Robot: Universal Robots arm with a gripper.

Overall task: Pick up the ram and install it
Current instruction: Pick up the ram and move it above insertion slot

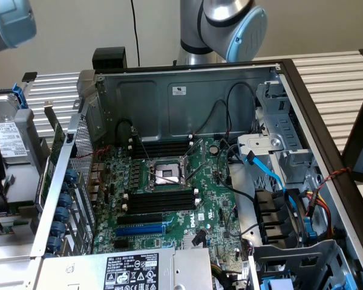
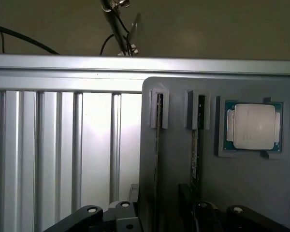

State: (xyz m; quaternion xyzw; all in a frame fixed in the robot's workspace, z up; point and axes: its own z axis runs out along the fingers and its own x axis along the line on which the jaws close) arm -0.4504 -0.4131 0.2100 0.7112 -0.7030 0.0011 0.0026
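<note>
Over the grey tray [image 2: 261, 193], my tool [image 2: 157, 222] hangs near the ram [image 2: 157, 145], which stands on edge in its slot (second stick [image 2: 196, 145] just beside). Tool's opening: cannot tell.

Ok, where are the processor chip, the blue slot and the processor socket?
processor chip [image 2: 253, 126]: wrist view, middle of its metal lid.
blue slot [image 1: 140, 229]: exterior view, middle of its length.
processor socket [image 1: 167, 174]: exterior view, its centre.
</note>
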